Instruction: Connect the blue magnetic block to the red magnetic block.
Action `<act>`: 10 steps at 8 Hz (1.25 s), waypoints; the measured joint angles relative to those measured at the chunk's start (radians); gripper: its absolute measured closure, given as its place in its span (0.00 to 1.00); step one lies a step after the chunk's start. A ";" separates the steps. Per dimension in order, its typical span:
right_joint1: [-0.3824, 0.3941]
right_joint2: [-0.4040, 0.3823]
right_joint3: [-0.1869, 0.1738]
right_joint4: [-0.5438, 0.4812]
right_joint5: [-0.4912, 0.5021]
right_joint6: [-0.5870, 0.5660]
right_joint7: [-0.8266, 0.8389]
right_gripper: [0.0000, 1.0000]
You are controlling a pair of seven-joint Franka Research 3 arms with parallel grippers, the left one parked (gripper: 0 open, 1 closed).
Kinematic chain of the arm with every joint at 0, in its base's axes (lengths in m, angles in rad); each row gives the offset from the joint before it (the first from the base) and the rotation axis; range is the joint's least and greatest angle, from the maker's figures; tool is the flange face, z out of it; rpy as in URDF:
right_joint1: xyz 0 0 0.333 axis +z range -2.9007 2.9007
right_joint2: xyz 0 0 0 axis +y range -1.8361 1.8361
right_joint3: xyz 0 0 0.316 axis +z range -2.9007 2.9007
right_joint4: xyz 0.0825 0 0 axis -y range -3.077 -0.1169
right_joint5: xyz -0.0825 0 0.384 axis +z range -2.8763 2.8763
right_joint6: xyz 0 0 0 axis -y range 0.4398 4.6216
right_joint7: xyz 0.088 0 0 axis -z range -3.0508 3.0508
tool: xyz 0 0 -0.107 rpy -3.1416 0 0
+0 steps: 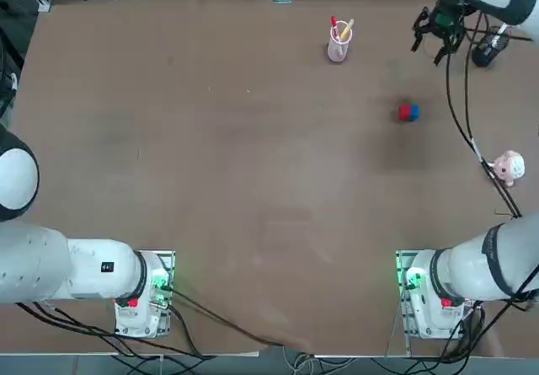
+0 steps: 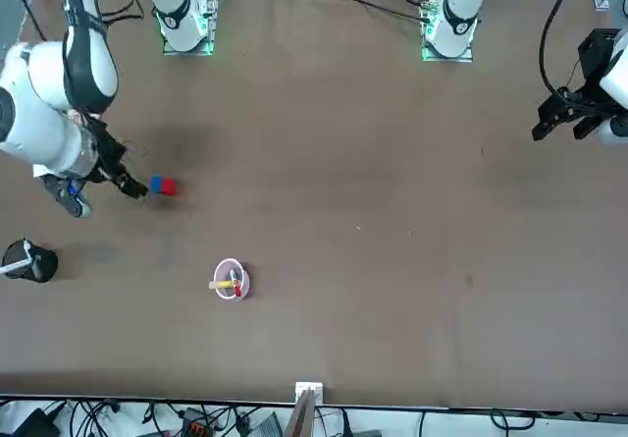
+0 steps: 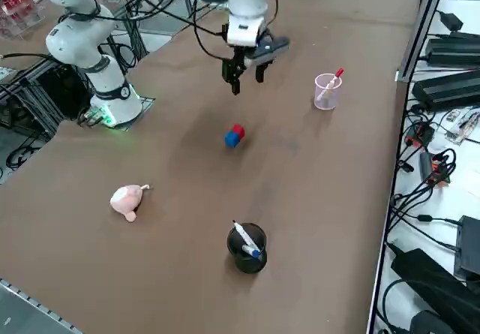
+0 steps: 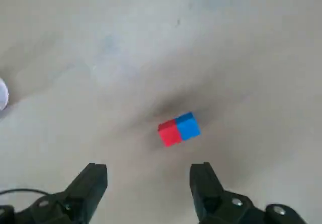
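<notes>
Blue magnetic block [image 4: 188, 126] touches red magnetic block [image 4: 169, 132]; raised right gripper [image 4: 148, 178] gapes empty.

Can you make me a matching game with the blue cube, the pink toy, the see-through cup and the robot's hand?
Things:
1. blue magnetic block
2. pink plush toy
3. clear cup
4. right gripper

States:
A. holds a red-tipped pen
B. open, raised above the table, holding nothing
C. stuck against the red magnetic block
D. lies alone near the table's edge

Pairs: 1-C, 2-D, 3-A, 4-B
</notes>
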 joint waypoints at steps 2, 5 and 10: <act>-0.008 -0.066 -0.009 0.005 -0.008 -0.026 -0.194 0.00; -0.045 -0.151 -0.024 0.060 -0.010 -0.078 -0.412 0.00; -0.042 -0.243 -0.009 0.130 -0.015 -0.214 -0.451 0.00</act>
